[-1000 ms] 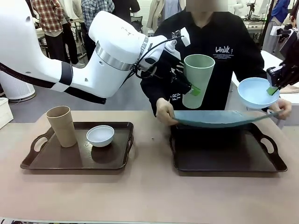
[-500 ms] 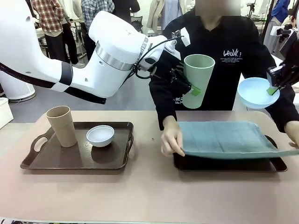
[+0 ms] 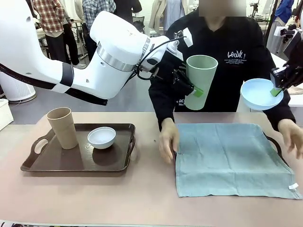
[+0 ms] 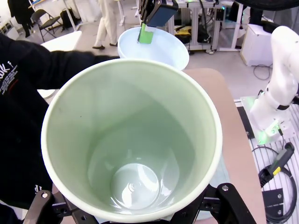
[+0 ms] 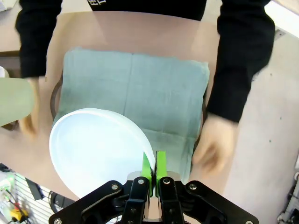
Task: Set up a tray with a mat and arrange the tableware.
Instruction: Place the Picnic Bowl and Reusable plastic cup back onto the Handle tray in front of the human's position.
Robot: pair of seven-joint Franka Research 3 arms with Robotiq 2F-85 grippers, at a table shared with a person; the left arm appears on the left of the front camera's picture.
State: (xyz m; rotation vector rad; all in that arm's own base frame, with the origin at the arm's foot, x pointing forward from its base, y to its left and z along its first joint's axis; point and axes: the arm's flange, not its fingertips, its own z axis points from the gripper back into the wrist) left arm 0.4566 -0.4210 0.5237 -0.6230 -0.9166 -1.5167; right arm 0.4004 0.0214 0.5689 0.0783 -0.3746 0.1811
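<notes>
Two cups (image 3: 62, 127), two bowls (image 3: 102, 137): left jaws grip the green cup (image 3: 200, 80), right jaws pinch the blue bowl (image 3: 261, 93).

Standing here, I see the mat (image 3: 232, 158) covering almost all of the tray (image 3: 277, 145) beneath it, so just the handle ends peek out at either side. The small tag (image 3: 294, 186) at the mat's near corner is too tiny to read. The right gripper (image 3: 277, 89) pinching the light blue bowl (image 3: 259, 93) is cut off at the front view's right edge, and the person's hand (image 3: 291, 135) below it is a smear of motion. Down the left wrist view, the pale green cup (image 4: 131, 140) hides the fingers of the left gripper (image 3: 195, 90), leaving their bases at the bottom edge.
</notes>
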